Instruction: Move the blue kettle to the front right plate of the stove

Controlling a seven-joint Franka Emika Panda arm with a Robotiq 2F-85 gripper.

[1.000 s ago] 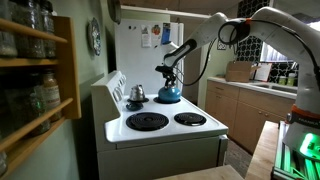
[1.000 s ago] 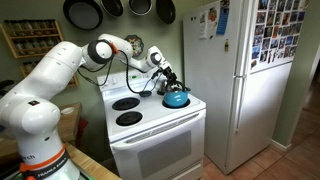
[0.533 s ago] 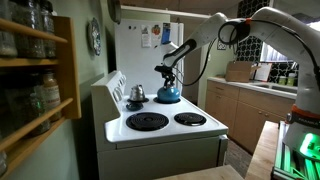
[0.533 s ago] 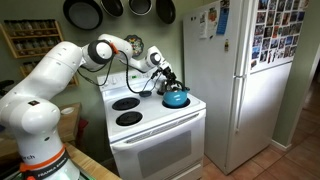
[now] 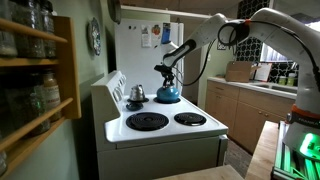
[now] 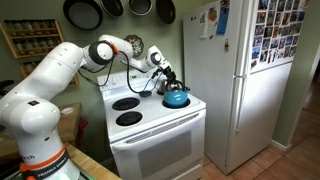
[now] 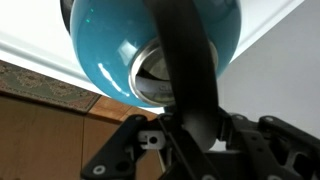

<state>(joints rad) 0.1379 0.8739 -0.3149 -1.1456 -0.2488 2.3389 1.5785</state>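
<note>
In an exterior view the stove (image 5: 165, 135) carries the near left burner (image 5: 147, 121) and the near right burner (image 5: 190, 119) at its near edge, with the silver kettle (image 5: 136, 93) far left by the control panel (image 5: 114, 86) and the blue kettle (image 5: 168, 94) just right of it. The gripper (image 5: 168, 72) is above the blue kettle, letting go of its handle, and the fridge (image 5: 140, 45) stands behind the 2 kettles. In an exterior view pans (image 6: 85, 12) hang on the wall above the stove.

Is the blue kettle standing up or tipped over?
Standing up. The blue kettle sits level, handle arching on top.
</note>
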